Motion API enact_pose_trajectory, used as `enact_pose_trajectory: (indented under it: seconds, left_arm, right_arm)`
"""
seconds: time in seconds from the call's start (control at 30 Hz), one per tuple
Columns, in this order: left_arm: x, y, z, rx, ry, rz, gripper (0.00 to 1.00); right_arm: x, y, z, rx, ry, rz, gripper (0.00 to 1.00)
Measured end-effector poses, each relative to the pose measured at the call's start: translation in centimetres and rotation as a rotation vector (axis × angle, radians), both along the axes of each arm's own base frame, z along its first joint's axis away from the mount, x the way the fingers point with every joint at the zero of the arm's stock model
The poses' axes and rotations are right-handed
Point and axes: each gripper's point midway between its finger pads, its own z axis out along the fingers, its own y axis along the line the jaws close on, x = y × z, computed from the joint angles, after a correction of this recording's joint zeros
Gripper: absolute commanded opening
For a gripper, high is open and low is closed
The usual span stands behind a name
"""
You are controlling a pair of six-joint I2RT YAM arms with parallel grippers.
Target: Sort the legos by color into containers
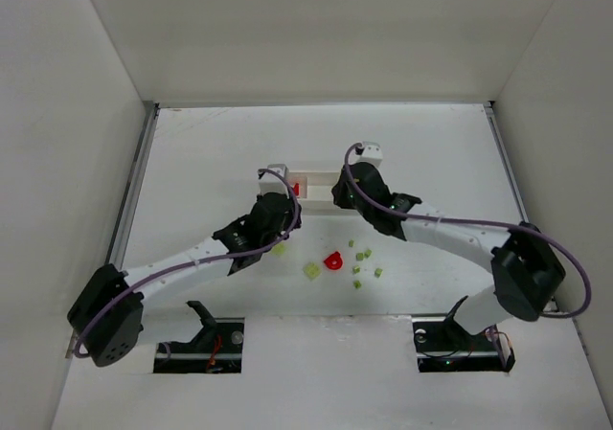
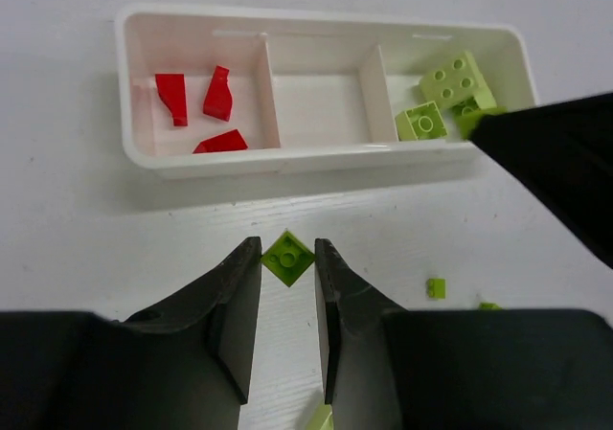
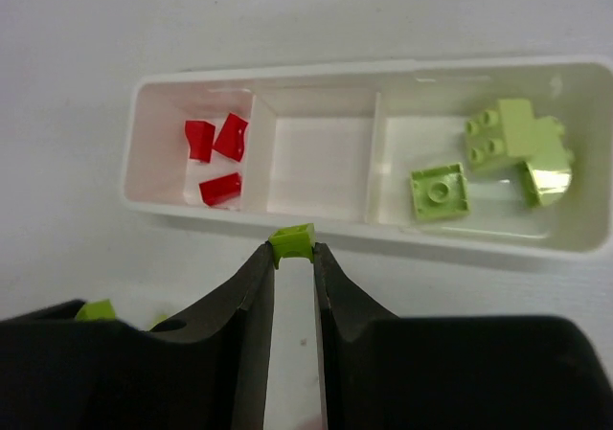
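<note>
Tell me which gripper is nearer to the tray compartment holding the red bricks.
Left. The left gripper, closed on a green brick, is just in front of the red compartment; the right gripper is at the green end of the tray.

One green brick (image 2: 287, 256), turned corner-on, sits between the left jaws' tips; a second green brick (image 3: 292, 241) is pinched in the right jaws. Beyond them the white tray (image 2: 316, 162) holds red bricks (image 2: 217, 95) left, green bricks (image 2: 458, 80) right.

tray (image 1: 316, 176) ends hidden by L arm (image 1: 251, 231), R arm (image 1: 378, 205)
</note>
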Motion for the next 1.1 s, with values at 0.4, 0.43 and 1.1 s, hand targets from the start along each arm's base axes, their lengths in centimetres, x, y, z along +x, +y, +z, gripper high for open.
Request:
enact_pose_trajectory:
  seconds: [0.4, 0.43, 1.1]
  left_arm:
    - [-0.7, 1.2, 0.0, -0.013, 0.024, 0.022, 0.19]
    - [-0.9, 1.1, -0.1, -0.012, 0.027, 0.017, 0.19]
    - [5.4, -5.3, -0.3, 0.045, 0.064, -0.025, 0.22]
  right_arm:
    - [4.4, 4.2, -4.6, -0.074, 0.061, 0.023, 0.49]
    - [4.5, 4.1, -4.6, -0.074, 0.061, 0.021, 0.52]
    - [-1.9, -3.6, 0.5, 0.058, -0.062, -0.044, 0.26]
